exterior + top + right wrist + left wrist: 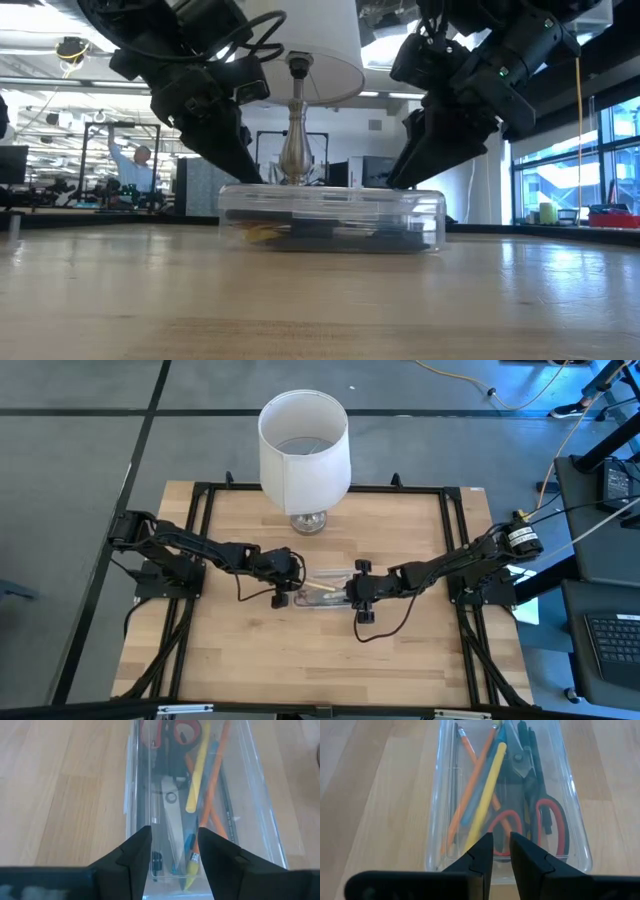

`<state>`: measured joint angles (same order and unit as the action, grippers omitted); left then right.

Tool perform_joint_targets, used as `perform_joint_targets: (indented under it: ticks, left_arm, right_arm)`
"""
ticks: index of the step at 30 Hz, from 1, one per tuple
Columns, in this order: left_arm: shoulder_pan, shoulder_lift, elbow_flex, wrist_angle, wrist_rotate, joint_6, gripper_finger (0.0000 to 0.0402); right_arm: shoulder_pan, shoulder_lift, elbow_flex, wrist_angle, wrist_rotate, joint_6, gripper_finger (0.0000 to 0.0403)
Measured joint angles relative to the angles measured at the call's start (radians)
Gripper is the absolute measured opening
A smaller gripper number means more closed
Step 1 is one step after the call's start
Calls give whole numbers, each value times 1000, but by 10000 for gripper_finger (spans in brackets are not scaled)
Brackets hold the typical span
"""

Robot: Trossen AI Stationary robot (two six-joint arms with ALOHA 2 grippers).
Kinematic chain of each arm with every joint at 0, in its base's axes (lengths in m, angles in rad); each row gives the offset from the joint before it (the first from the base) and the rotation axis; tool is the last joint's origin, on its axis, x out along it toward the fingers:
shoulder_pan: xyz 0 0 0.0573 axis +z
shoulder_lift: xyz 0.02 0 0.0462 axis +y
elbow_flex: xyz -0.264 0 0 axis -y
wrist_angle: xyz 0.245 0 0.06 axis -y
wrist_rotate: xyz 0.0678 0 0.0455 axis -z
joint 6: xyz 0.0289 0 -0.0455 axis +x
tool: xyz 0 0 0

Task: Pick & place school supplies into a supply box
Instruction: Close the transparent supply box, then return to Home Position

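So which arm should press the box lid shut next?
Probably either: the left end effector and right end effector sit equally close over opposite ends of the box, supplies already inside.

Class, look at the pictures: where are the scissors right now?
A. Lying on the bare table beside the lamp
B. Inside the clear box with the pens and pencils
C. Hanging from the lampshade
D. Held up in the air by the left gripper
B: the scissors lie inside the clear box among the pens and pencils, with neither gripper holding them.
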<state>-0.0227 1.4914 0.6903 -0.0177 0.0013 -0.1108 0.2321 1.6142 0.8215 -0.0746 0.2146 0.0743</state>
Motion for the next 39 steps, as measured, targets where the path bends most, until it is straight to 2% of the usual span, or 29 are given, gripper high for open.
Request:
perform_joint_targets:
  ticks: [9, 21, 27, 31, 39]
  left_arm:
    - [0, -12, 0, -13, 4, 0, 59]
    - [0, -172, -3, -112, 6, 17, 61]
    - [-23, -297, -19, -84, 12, 71, 59]
    - [-14, -402, -90, 10, 70, 107, 61]
    - [45, -625, -273, 150, 80, 69, 58]
  right_arm:
    - [0, -6, 0, -5, -3, 0, 168]
    - [3, -70, -2, -15, -10, -2, 168]
    - [19, -228, -2, -137, -6, -84, 168]
    - [43, -355, -25, -240, 9, -131, 168]
    - [44, -656, -282, -50, 4, -129, 168]
